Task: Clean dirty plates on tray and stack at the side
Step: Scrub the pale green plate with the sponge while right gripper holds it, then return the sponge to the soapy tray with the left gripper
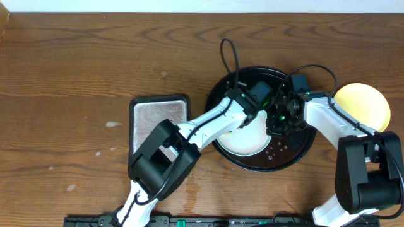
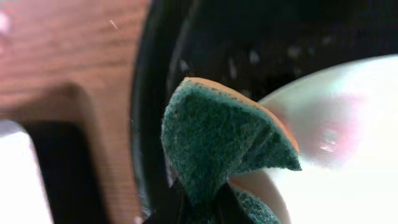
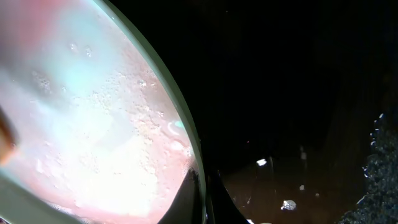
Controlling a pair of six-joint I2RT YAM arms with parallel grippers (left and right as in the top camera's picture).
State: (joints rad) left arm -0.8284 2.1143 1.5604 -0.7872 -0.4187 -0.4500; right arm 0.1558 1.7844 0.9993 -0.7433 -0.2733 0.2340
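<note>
Green scouring sponge (image 2: 211,143) fills the left wrist view. It has a coarse fibrous face and a thin orange foam layer along its upper edge. It is folded into a rough wedge, long axis running 6 to 12 o'clock, tip toward 12. Its narrow lower end is pinched tight in the left pincer (image 2: 199,210).

At 3 o'clock from the sponge lies the pale plate (image 2: 348,137), smooth and glossy with a blurred pink smear. The sponge's right edge overlaps the plate's rim, though actual contact cannot be told.

Behind both curves the black tray (image 2: 146,124), glossy with a raised rim and speckled with droplets. At 10 o'clock the brown wood-grain tabletop (image 2: 62,50) shows.

In the right wrist view the plate is filmed with pinkish water and fine bubbles. Its thin rim arcs from 12 o'clock down to 6. There it runs between the dark fingers of the right pincer, which is narrowed onto the rim.

From overhead the round plate sits inside the tray toward 7 o'clock of the tray's centre. The right pincer is at the plate's 3 o'clock edge and the left at about 10 o'clock.

A matte yellow plate (image 1: 361,106) lies flat on the tabletop at 3 o'clock of the tray. A grey rectangular tray (image 1: 158,123) with rounded corners sits at 9 o'clock.
</note>
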